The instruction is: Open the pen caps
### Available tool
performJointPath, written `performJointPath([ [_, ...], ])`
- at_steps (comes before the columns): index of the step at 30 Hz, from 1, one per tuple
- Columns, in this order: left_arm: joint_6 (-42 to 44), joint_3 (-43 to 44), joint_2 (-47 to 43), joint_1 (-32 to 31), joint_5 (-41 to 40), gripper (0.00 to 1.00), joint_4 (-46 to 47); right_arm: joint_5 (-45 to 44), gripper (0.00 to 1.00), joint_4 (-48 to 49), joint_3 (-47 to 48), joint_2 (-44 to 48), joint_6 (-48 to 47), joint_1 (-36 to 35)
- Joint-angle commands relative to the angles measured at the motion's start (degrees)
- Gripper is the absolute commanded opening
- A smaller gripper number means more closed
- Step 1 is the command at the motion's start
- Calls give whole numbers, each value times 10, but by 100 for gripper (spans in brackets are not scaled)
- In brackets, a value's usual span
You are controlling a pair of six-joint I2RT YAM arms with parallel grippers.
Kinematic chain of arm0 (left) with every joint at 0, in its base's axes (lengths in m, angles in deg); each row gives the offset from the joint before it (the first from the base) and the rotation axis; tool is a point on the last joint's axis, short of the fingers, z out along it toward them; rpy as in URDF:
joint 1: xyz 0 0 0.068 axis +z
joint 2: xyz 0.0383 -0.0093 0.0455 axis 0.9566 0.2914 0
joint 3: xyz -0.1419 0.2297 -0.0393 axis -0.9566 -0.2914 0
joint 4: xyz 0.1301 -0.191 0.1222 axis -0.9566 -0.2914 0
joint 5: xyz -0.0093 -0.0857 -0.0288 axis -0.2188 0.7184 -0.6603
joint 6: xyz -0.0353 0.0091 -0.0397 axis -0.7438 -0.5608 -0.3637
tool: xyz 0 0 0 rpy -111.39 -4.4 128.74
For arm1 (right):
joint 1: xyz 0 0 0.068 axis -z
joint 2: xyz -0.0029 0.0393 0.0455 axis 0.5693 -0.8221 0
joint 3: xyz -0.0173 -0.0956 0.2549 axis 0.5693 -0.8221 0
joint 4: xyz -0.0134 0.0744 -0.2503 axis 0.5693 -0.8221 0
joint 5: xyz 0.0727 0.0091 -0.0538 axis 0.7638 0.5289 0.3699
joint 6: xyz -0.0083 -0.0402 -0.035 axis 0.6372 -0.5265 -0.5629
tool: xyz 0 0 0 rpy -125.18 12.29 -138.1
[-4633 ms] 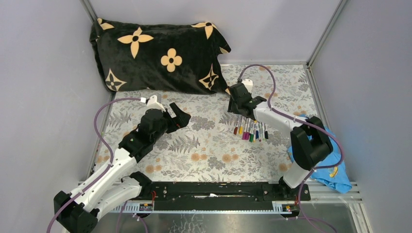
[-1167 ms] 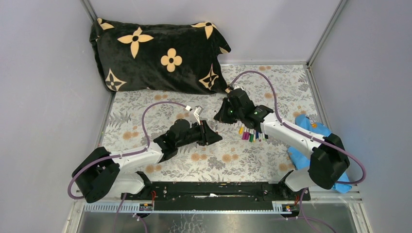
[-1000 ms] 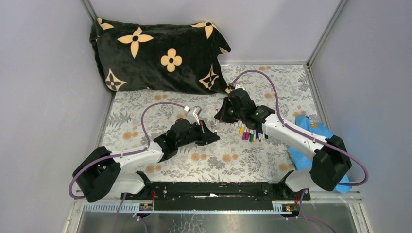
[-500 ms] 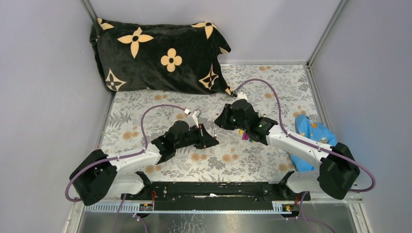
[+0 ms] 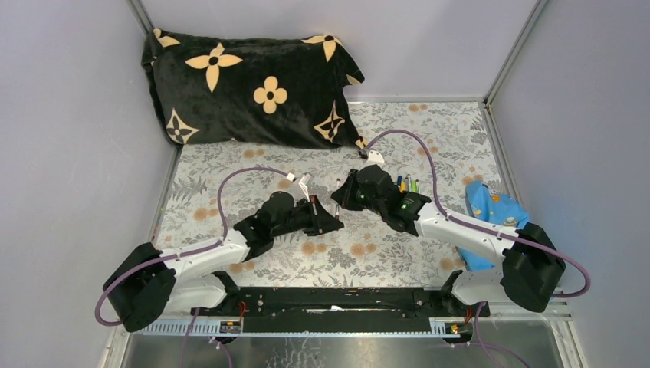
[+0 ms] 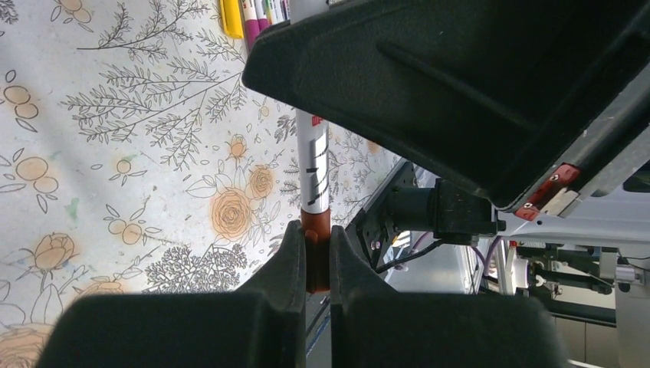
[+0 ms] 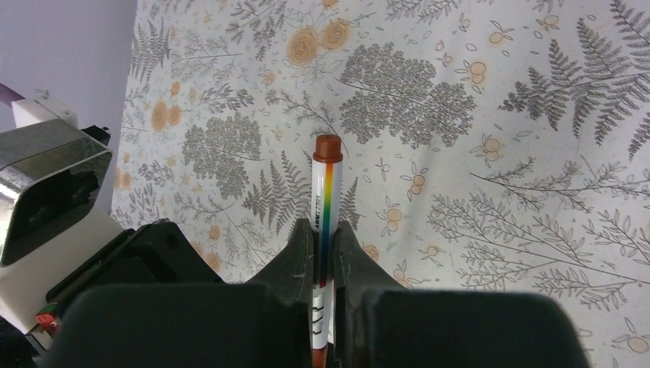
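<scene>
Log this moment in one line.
left gripper: shut on brown plastic cap | right gripper: shut on white rainbow-striped pen barrel | cap: seated

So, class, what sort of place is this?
Probably a robot test booth: plain walls box in the table, and the left arm and right arm sit bolted to a rail.

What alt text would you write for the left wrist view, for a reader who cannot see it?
The left claw is shut on the reddish-brown end of a white pen, seen against a floral tablecloth. The pen runs up into the black right claw, which fills the upper right. More pens lie at the top edge.
</scene>
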State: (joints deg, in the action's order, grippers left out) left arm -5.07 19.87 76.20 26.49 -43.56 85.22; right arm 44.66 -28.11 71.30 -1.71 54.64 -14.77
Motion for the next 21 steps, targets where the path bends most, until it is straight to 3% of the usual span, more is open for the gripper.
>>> performJointPath([
  [1, -31, -3, -49, -7, -10, 0, 48, -62, 0, 14, -9, -4, -34, -12],
  [8, -94, -89, -85, -61, -106, 0, 51, -127, 0, 23, 97, -62, -79, 6],
  [13, -111, -128, -76, -90, -125, 0, 74, -119, 0, 71, 109, -64, -58, 41],
  [16, -118, -134, -76, -100, -154, 0, 63, -112, 0, 51, 133, -73, -60, 57],
  [21, -100, -43, -83, -100, -310, 0, -138, -124, 0, -8, 151, -106, -86, 67],
])
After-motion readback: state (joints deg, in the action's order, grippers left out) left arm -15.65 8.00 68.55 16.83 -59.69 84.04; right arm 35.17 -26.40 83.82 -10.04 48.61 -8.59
